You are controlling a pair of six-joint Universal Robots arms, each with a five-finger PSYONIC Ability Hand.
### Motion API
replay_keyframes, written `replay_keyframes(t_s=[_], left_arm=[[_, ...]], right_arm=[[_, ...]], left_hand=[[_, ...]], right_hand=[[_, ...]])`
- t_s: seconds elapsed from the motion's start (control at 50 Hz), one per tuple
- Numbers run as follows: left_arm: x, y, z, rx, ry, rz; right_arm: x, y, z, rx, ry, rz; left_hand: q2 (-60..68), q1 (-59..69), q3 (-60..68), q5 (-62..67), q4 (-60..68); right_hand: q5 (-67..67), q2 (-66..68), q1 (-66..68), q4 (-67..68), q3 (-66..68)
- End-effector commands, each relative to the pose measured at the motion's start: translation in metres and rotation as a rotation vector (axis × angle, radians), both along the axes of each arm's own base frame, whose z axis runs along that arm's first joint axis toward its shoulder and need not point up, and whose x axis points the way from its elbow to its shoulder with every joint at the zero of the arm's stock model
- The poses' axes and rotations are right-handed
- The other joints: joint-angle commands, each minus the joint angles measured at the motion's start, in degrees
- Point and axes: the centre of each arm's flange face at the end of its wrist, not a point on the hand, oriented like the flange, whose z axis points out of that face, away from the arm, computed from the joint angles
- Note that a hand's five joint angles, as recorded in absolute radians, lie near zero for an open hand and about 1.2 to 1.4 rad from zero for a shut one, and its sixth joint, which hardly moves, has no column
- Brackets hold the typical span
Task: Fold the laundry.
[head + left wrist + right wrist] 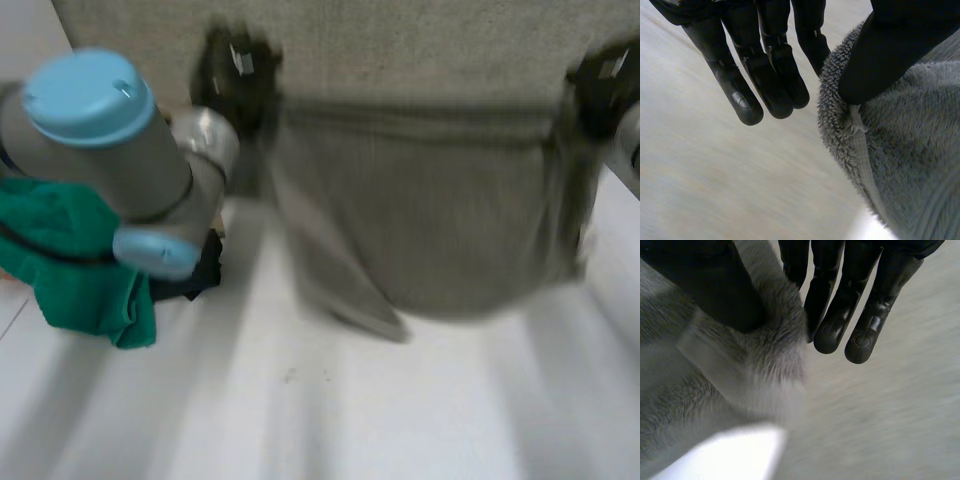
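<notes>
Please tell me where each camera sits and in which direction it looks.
Head view: between and behind the arms, looking down at the white table; the left arm, left hand and right hand show, holding up the grey towel.
Left wrist view: on the left wrist, looking along the palm; its fingers and thumb pinch the towel's edge.
Right wrist view: on the right wrist, looking along the palm; its thumb and fingers pinch the towel too.
Shared: all three show the towel.

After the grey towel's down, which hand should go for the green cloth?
Left, probably. The green cloth lies close beside the left arm. The left hand pinches the towel corner on that side; the right hand pinches the opposite corner of the grey towel, farther away.
</notes>
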Motion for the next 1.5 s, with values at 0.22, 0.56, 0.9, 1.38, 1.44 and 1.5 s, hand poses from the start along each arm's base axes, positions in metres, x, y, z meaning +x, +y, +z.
replay_keyframes(t_s=[0.22,0.56,0.9,1.38,1.44,1.5], left_arm=[[0.019,0.039,0.006,-0.099,-0.029,0.029],[0.017,0.095,-0.145,0.311,-0.238,-0.074],[0.013,0.093,-0.137,0.289,-0.222,-0.077],[0.006,0.086,-0.128,0.26,-0.201,-0.081],[0.006,0.086,-0.128,0.262,-0.202,-0.081],[0.007,0.086,-0.129,0.269,-0.205,-0.081]], right_arm=[[0.008,0.029,0.046,-0.129,-0.026,0.131],[-0.009,0.072,-0.132,0.769,0.239,0.131],[-0.044,0.071,-0.113,0.699,-0.244,0.047],[-0.065,0.142,-0.124,0.857,-0.088,0.186],[-0.067,0.129,-0.131,0.795,-0.087,0.176],[-0.062,0.12,-0.14,0.755,-0.101,0.189]], left_hand=[[11.55,15.5,11.67,13.67,11.13],[11.55,15.5,11.67,13.67,11.13],[11.55,15.5,11.67,13.67,11.13],[11.55,15.5,11.67,13.67,11.13],[11.55,15.5,11.67,13.67,11.13],[11.55,15.5,11.67,13.67,11.13]], right_hand=[[14.08,12.76,24.47,11.97,12.32],[14.08,12.76,24.47,11.97,12.32],[-41.72,-43.03,-31.32,-43.82,-43.47],[-12.08,-13.4,-1.69,-14.19,-13.84],[-17.13,-18.45,-6.74,-19.23,-18.89],[-27.4,-28.72,-17.01,-29.5,-29.16]])
